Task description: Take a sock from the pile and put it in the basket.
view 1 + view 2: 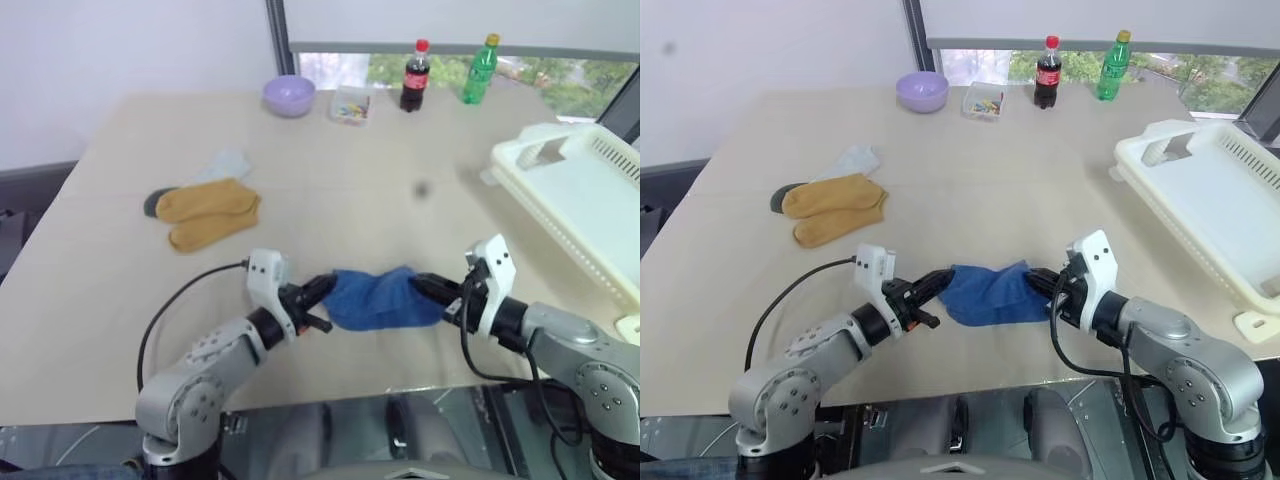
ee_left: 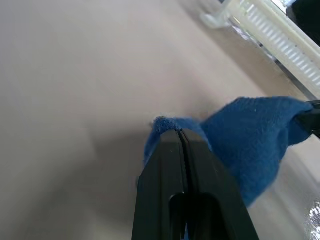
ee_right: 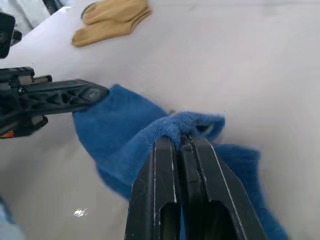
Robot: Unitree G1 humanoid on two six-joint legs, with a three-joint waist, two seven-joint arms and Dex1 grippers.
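Note:
A royal blue sock hangs stretched between my two grippers near the table's front edge. My left gripper is shut on its left end, and my right gripper is shut on its right end. The wrist views show each pair of black fingers pinched on blue cloth. The pile of mustard yellow, pale grey and dark socks lies at the left of the table. The cream-white basket with slotted sides stands at the right edge.
A lilac bowl, a small clear box, a cola bottle and a green bottle stand along the far edge. Bare tabletop lies between the sock and the basket.

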